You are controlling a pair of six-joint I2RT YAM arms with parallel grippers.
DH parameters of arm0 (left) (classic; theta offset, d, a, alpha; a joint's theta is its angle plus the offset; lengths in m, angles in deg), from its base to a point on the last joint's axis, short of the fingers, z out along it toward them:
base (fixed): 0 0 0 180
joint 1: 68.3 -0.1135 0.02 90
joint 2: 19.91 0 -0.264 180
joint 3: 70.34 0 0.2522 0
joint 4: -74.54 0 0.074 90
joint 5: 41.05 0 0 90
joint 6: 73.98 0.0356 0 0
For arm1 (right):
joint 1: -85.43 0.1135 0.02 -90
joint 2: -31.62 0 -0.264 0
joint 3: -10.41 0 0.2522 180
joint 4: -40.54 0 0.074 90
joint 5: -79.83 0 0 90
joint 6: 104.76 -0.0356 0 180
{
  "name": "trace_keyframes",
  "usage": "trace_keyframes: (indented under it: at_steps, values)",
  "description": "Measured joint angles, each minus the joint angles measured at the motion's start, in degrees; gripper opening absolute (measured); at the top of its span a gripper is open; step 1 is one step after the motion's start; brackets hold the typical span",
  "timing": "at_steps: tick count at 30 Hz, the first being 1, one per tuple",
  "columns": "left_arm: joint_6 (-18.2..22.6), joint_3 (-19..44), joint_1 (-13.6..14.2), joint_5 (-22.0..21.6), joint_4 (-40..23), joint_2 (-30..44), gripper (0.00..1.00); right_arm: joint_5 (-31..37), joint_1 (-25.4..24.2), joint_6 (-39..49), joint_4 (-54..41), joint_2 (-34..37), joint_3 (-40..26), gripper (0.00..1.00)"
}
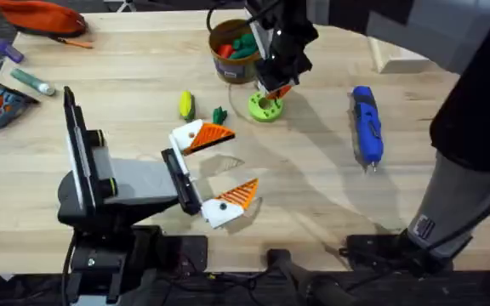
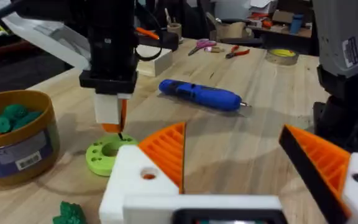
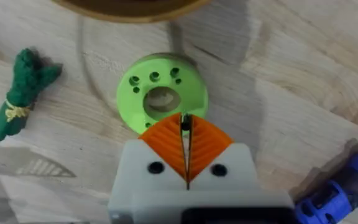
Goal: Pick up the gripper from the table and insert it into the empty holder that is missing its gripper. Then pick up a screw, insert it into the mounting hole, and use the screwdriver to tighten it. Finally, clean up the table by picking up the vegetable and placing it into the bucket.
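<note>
Shut right tool (image 3: pixel 186 134) over green disc (image 3: pixel 161 98)

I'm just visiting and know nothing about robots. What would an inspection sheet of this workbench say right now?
Surface: pale wood table, bare patches look clean.
Job's things: blue screwdriver lying flat; bucket upright, toy vegetables inside; yellow vegetable and green vegetable loose on the table; green disc in front of the bucket.
Clutter: orange pouch, wood block.
Grippers: left pincer open, orange tips on both fingers; right pincer shut on a small dark screw over the disc.
Cables: black cable beside the bucket.
Surroundings: hand tools at the table's far end.
</note>
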Motion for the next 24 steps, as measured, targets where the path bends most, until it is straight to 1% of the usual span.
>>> trace_keyframes:
  at_steps: [9, 15, 20, 24]
  values:
    - [0.0, 0.0, 0.0, 0.0, 0.0, 0.0, 0.985, 0.0, 0.0, 0.0, -1.5, -4.4, -1.1, 0.006]
    - [0.0, 0.0, 0.0, 0.0, 0.0, 0.0, 0.985, 0.0, 0.0, 0.0, -5.0, -7.5, -3.2, 0.006]
    - [0.0, 0.0, 0.0, 0.0, 0.0, 0.0, 0.985, 0.0, 0.0, 0.0, -11.2, -8.8, -8.9, 0.006]
    - [0.0, 0.0, 0.0, 0.0, 0.0, 0.0, 0.985, -0.1, 0.1, 0.0, -16.9, -9.5, -15.9, 0.006]
